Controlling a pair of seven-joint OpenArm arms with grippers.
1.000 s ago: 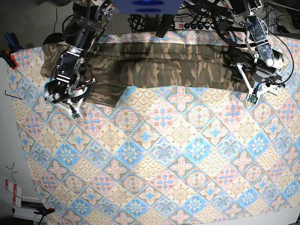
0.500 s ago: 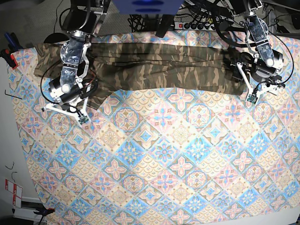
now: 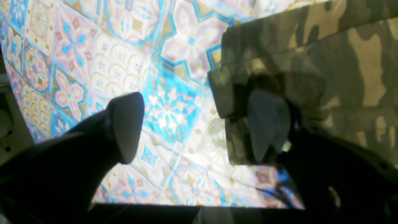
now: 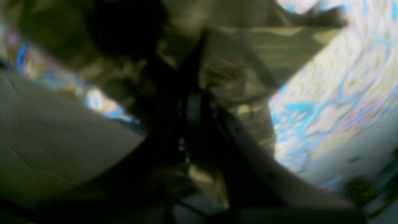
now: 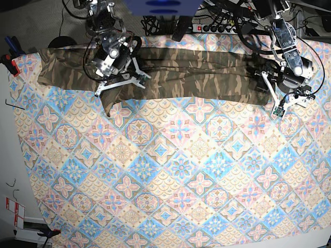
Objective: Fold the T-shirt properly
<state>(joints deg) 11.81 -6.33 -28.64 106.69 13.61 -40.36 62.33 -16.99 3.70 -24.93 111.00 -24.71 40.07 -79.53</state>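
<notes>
Tiled cloth [image 5: 181, 170] in blue, pink and cream covers the bench; grey floor shows past its far edge, with a power strip [image 5: 217, 27] and black cables there. No writing or brand can be read in any view; a small red-and-white tag [image 5: 14, 211] lies off the cloth's near left corner, its print too small to make out. A black clamp [image 5: 7, 61] sits at the cloth's far left corner.

T-shirt [image 5: 196, 72], camouflage print, lies as a long folded band along the far edge of the cloth, one flap [image 5: 111, 101] hanging nearer from its left part.

Left end effector [image 3: 199, 124], at the shirt's right end in the base view, is spread wide: one finger [image 3: 126, 124] over bare cloth, the other [image 3: 267, 124] over the shirt's layered corner, gripping nothing.

Right end effector [image 5: 109, 66] is above the shirt's left part. Its wrist view is blurred and dark; the jaws are clenched, with camouflage fabric bunched around them, but whether fabric is pinched cannot be told.
</notes>
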